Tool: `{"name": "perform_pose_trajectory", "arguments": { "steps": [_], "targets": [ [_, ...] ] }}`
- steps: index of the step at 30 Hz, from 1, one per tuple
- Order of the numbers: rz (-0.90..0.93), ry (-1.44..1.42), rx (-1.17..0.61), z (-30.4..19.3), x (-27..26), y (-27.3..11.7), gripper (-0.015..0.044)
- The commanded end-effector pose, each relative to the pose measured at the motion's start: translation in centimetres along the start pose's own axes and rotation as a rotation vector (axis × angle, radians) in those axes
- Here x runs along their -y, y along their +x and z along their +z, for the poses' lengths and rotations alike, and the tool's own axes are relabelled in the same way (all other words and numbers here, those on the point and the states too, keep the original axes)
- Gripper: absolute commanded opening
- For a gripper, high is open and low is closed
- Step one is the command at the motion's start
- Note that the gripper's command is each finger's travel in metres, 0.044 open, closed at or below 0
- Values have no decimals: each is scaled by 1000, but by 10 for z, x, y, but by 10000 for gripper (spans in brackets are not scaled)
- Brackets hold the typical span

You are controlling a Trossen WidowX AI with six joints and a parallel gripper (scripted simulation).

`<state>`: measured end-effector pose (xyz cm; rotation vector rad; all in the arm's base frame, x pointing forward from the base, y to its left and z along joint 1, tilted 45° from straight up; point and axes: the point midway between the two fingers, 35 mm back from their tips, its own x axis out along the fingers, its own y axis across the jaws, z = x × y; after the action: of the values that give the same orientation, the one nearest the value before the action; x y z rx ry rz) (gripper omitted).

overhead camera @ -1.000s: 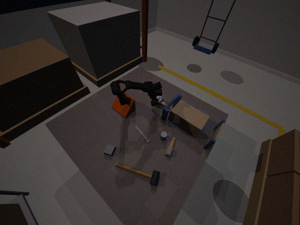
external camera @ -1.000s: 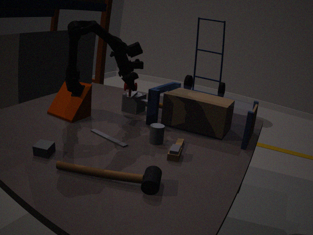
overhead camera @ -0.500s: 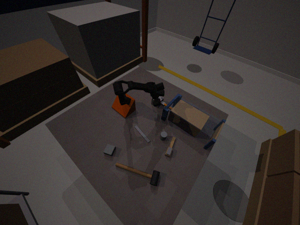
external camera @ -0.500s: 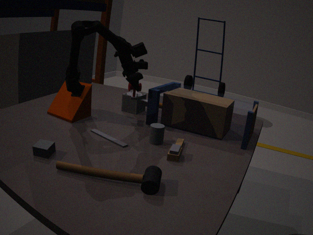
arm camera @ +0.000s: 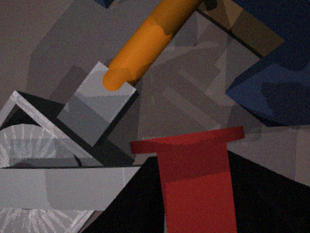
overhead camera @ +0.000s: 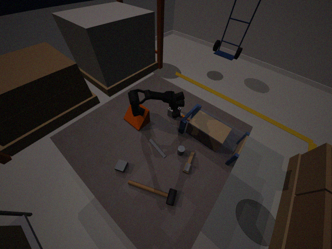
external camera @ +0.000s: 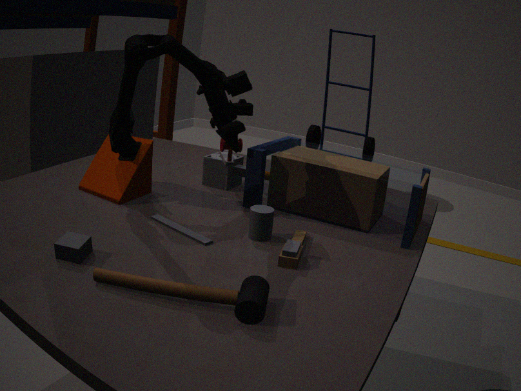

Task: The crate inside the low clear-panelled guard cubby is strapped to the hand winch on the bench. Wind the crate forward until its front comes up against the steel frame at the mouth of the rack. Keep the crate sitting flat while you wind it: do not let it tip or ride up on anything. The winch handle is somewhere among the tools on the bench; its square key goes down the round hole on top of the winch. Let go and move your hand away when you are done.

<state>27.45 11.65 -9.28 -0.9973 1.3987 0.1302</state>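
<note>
My gripper [overhead camera: 176,115] [external camera: 230,147] [arm camera: 185,160] is shut on the red grip of the winch handle [external camera: 229,156] [arm camera: 197,193]. The handle's flat grey arm crosses over the ribbed round top of the winch [external camera: 216,174] [arm camera: 23,135]; its square key is hidden beneath. An orange strap [external camera: 267,175] [arm camera: 143,46] runs from the winch's grey block towards the crate [overhead camera: 210,125] [external camera: 328,189] [arm camera: 258,38]. The crate sits flat in the clear-panelled cubby, its front close behind the blue steel frame [overhead camera: 182,125] [external camera: 254,176] [arm camera: 266,92]. A narrow gap seems to show in the exterior view.
A grey cylinder [overhead camera: 180,150] [external camera: 260,222], a wood-handled tool [overhead camera: 187,168] [external camera: 291,248], a flat bar [overhead camera: 157,148] [external camera: 180,229], a small block [overhead camera: 121,165] [external camera: 73,247] and a mallet [overhead camera: 150,188] [external camera: 168,287] lie on the bench. The orange arm base [overhead camera: 136,120] [external camera: 117,176] stands left of the winch.
</note>
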Motion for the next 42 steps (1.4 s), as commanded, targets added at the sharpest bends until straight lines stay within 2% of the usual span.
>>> {"name": "perform_pose_trajectory", "arguments": {
  "steps": [1, 42],
  "targets": [
    [0, 6, 10, 11, 0, 6, 0],
    [0, 8, 14, 58, -19, 26, 0]
  ]
}}
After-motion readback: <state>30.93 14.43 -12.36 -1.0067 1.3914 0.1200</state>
